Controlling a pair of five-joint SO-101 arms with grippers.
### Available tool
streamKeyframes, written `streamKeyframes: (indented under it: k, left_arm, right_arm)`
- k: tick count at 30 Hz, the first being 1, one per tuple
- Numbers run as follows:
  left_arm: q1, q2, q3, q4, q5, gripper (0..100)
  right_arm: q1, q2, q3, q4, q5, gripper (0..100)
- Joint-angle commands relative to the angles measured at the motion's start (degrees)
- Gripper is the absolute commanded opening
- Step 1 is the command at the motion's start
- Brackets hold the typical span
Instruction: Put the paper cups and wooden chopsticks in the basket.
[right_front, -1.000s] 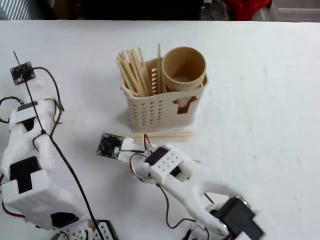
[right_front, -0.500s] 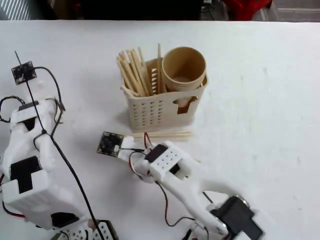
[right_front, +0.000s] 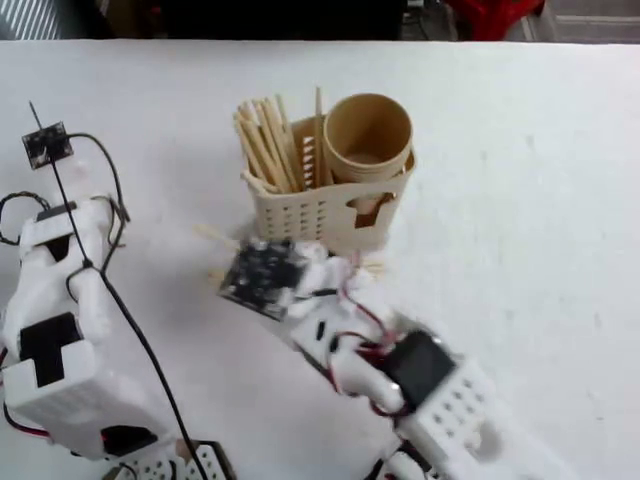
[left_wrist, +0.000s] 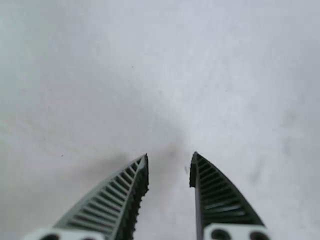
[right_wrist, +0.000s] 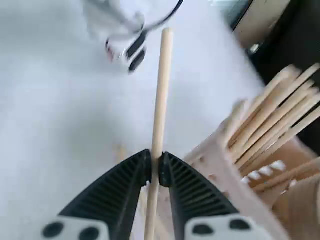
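Observation:
A cream slotted basket (right_front: 322, 218) stands mid-table. Its left compartment holds a bundle of wooden chopsticks (right_front: 266, 145), its right one stacked paper cups (right_front: 368, 135). My right gripper (right_wrist: 155, 162) is shut on a single chopstick (right_wrist: 161, 85), held just in front of the basket's (right_wrist: 227, 147) near wall; the stick's tip (right_front: 210, 236) pokes out left of the right arm (right_front: 330, 325). More chopsticks (right_front: 373, 265) lie on the table by the basket's foot, mostly hidden by that arm. My left gripper (left_wrist: 169, 164) hangs open over bare table.
The left arm (right_front: 55, 310) with its cable and small camera board (right_front: 45, 146) fills the near left side. White table stretches wide on the right of the basket and behind it.
The right arm has swung forward and up against the basket's front, and now has a chopstick raised in its gripper. The left arm has kept still.

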Motion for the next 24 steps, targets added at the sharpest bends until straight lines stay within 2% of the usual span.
streamKeyframes:
  k: [1, 6, 9, 12, 17, 20, 24]
  left_arm:
    - [0.7, -0.4, -1.1, -1.0, 0.4, 16]
    - [0.7, -0.4, -1.1, -0.7, 0.4, 16]
    - [0.7, -0.4, -1.1, -0.6, 0.4, 16]
    - [0.7, -0.4, -1.1, -0.9, 0.4, 16]
    - [0.7, -0.4, -1.1, -1.0, 0.4, 16]
    - [0.7, -0.4, -1.1, -1.0, 0.4, 16]
    - [0.7, -0.4, -1.1, -1.0, 0.4, 16]
  right_arm:
    - [0.2, 0.5, -11.6, -8.5, -1.1, 1.7]
    - [4.3, 10.9, -17.6, -26.0, -1.1, 1.7]
    - [9.1, 18.0, -19.6, -31.6, -1.1, 1.7]
    - [12.1, 23.9, -20.6, -34.5, -1.1, 1.8]
    - [12.7, 30.3, -20.3, -36.6, -1.5, 1.8]
    - [13.1, 31.9, -20.3, -36.5, -6.2, 1.9]
    - [12.8, 31.8, -20.4, -34.2, -8.4, 9.9]
